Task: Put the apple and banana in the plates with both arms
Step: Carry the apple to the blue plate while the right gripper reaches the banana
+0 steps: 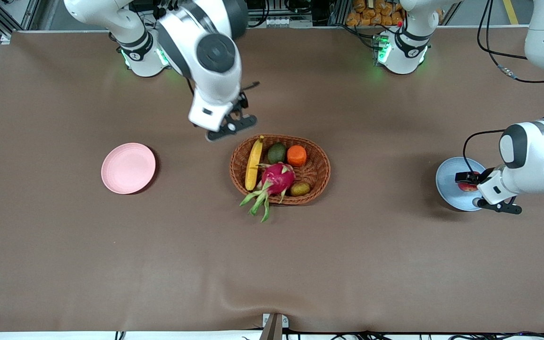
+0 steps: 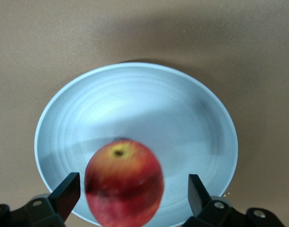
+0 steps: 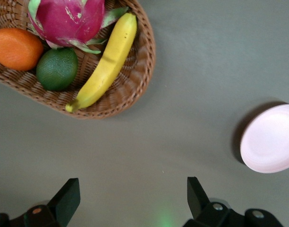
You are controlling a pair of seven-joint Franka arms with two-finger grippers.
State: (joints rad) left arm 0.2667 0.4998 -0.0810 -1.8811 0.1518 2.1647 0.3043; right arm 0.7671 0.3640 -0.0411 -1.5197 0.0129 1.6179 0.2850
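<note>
The red and yellow apple (image 1: 468, 187) (image 2: 124, 182) sits between the spread fingers of my left gripper (image 1: 470, 190) (image 2: 134, 194), low over the light blue plate (image 1: 447, 182) (image 2: 135, 109). A gap shows on each side of the apple, so this gripper is open. The yellow banana (image 1: 253, 163) (image 3: 108, 64) lies in the wicker basket (image 1: 325, 165) (image 3: 140, 71), along its edge toward the right arm's end. My right gripper (image 1: 240, 105) (image 3: 132, 196) is open and empty over the bare table beside the basket. The pink plate (image 1: 128, 168) (image 3: 272, 139) is empty.
The basket also holds a magenta dragon fruit (image 1: 277, 178) (image 3: 69, 19), a green avocado (image 1: 276, 153) (image 3: 57, 68), an orange fruit (image 1: 296, 156) (image 3: 16, 48) and a brownish kiwi (image 1: 300, 189). Brown cloth covers the table.
</note>
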